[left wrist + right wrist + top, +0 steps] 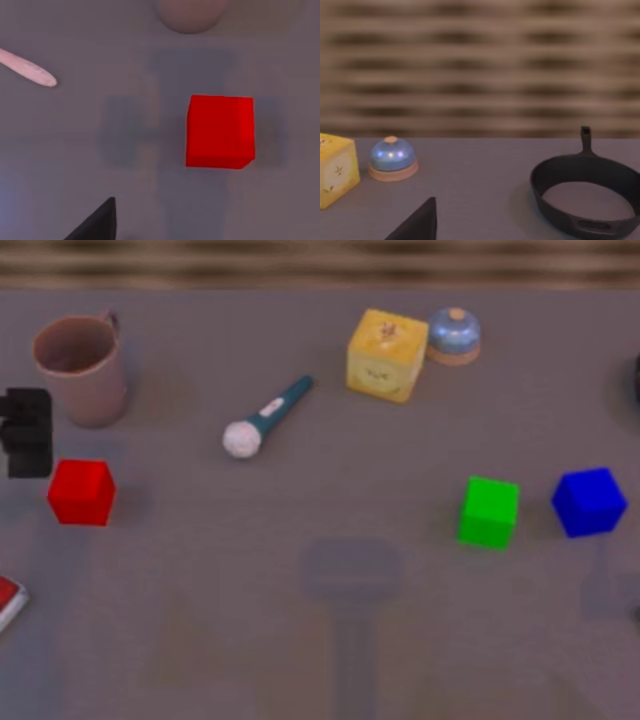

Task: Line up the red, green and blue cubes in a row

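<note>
The red cube (82, 492) sits near the table's left edge, also seen from above in the left wrist view (220, 131). The green cube (489, 511) and the blue cube (589, 502) stand side by side at the right, a small gap between them. My left gripper (25, 430) hovers just behind and left of the red cube, open and holding nothing; one dark fingertip (102, 222) shows in its wrist view. My right arm stays parked off the right edge, with one fingertip (420, 222) showing and nothing held.
A pink mug (80, 365) stands right behind the red cube. A microphone (265, 420), a larger yellow cube (387, 353) and a bell (454, 335) lie at the back. A red-and-white object (8, 600) pokes in at the left edge. A black frying pan (587, 192) shows in the right wrist view.
</note>
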